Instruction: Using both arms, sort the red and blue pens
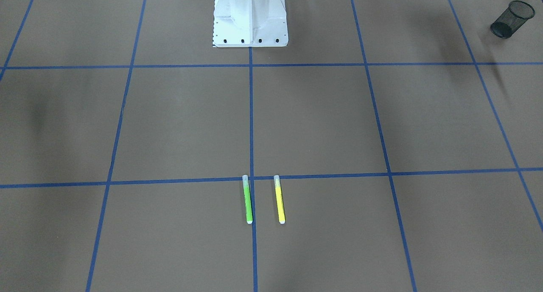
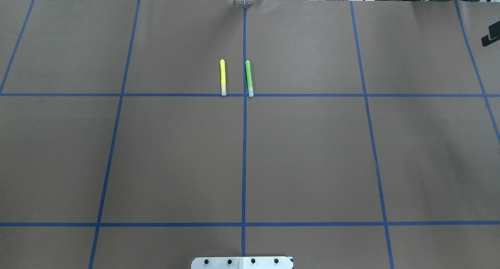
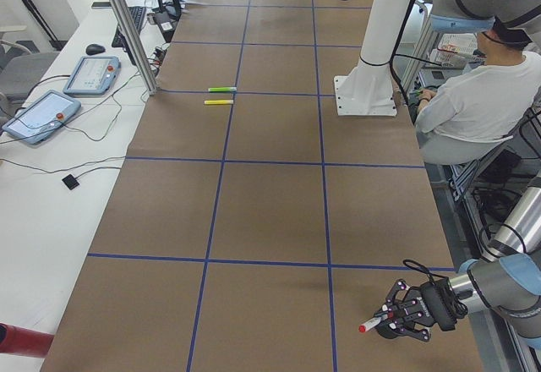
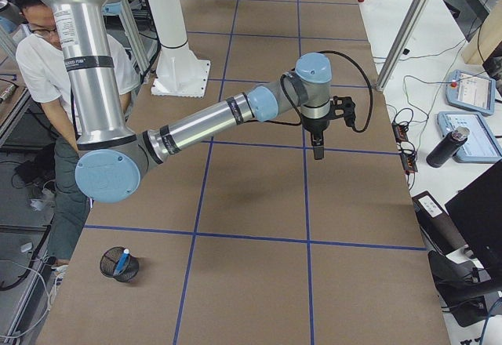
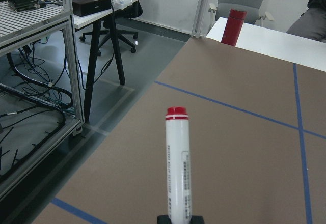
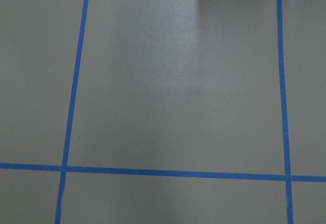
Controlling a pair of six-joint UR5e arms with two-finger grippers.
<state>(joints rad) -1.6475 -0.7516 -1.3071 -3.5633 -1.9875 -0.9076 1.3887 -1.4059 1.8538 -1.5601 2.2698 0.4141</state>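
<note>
The red pen, a white printed barrel with a red cap, sticks out of my left gripper, which is shut on its lower end. In the exterior left view this gripper hangs over the table's near right corner with the red pen pointing left. The blue pen stands inside a black mesh cup. My right gripper points down over the mid table with nothing seen in it; it is open.
A green pen and a yellow pen lie side by side on a blue grid line. A second mesh cup stands at the robot's left. The white pedestal and a seated person are beside the table.
</note>
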